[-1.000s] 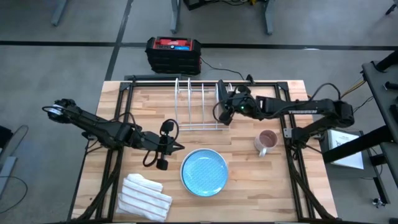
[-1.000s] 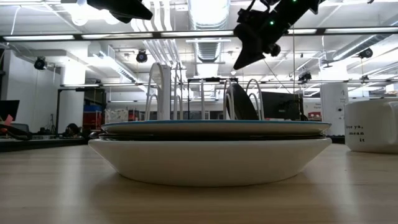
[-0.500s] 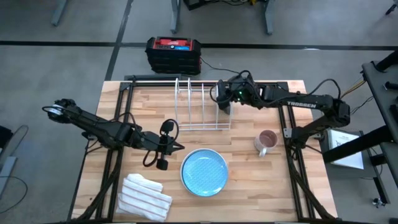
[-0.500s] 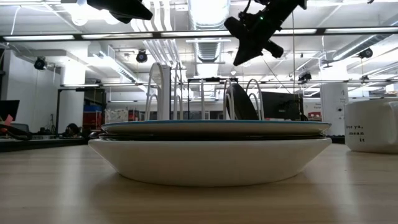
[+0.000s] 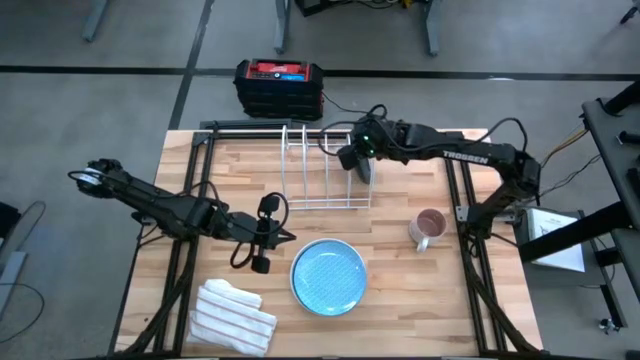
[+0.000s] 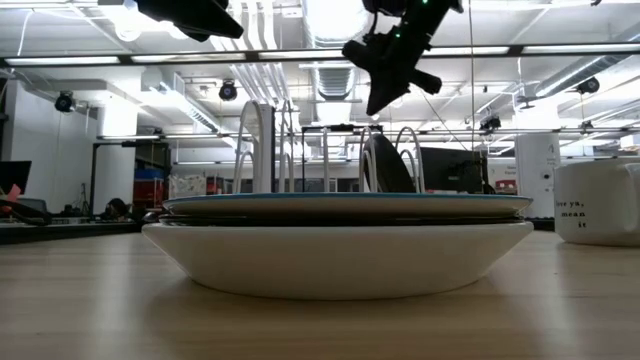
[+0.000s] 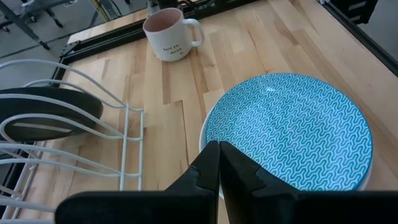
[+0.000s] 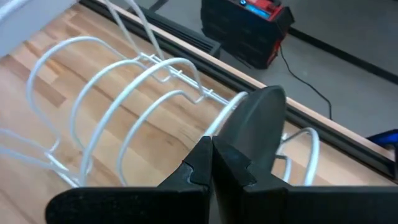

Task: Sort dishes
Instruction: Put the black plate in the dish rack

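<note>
A dark dish (image 5: pixel 366 166) stands on edge in the right-hand slot of the white wire rack (image 5: pixel 322 172); it also shows in the right wrist view (image 8: pixel 255 130). My right gripper (image 5: pixel 347 160), shut, hangs above it (image 6: pixel 380 100) and clear of it. Nearer the front, a light blue patterned dish (image 5: pixel 328 277) tops a stack whose lowest dish is white (image 6: pixel 340 255) and rests on the table. My left gripper (image 5: pixel 285 237) is shut and held in the air left of the stack, above its edge (image 7: pixel 219 155).
A beige mug (image 5: pixel 428 228) stands right of the stack. A folded white striped cloth (image 5: pixel 235 315) lies at the near left. The rack's left slot holds a white dish on edge. A black and red box (image 5: pixel 279 85) sits on the floor beyond the far edge.
My right gripper has risen and gone toward the table's far edge and a little to the left, above the rack, rolling its wrist as it went. It stays shut. The dark dish stands still in the rack.
</note>
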Available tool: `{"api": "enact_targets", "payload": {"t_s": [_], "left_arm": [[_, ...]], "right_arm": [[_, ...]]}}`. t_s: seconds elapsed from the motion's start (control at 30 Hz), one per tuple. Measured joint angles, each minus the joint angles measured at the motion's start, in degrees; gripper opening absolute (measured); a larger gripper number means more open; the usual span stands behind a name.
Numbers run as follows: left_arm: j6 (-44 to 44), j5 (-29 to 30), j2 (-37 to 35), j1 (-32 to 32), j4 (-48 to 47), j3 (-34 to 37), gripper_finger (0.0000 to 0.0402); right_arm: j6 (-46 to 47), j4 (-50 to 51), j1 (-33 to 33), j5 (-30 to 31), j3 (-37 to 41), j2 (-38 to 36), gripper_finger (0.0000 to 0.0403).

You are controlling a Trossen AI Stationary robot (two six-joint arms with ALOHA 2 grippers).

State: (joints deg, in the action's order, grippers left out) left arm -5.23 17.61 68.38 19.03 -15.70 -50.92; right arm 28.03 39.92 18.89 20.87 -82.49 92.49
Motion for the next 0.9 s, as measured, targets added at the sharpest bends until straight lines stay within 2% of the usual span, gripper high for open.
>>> {"api": "enact_targets", "payload": {"t_s": [0.33, 0.9], "left_arm": [[0.22, 0.0, 0.0, 0.0, -0.8, 0.04, 0.0], [0.22, 0.0, 0.0, 0.0, -0.61, 0.07, 0.0]], "right_arm": [[-0.55, 1.81, 2.85, 0.04, -0.84, 2.45, 0.0], [-3.65, 0.12, 3.57, 0.05, -0.82, 3.25, 0.0]]}}
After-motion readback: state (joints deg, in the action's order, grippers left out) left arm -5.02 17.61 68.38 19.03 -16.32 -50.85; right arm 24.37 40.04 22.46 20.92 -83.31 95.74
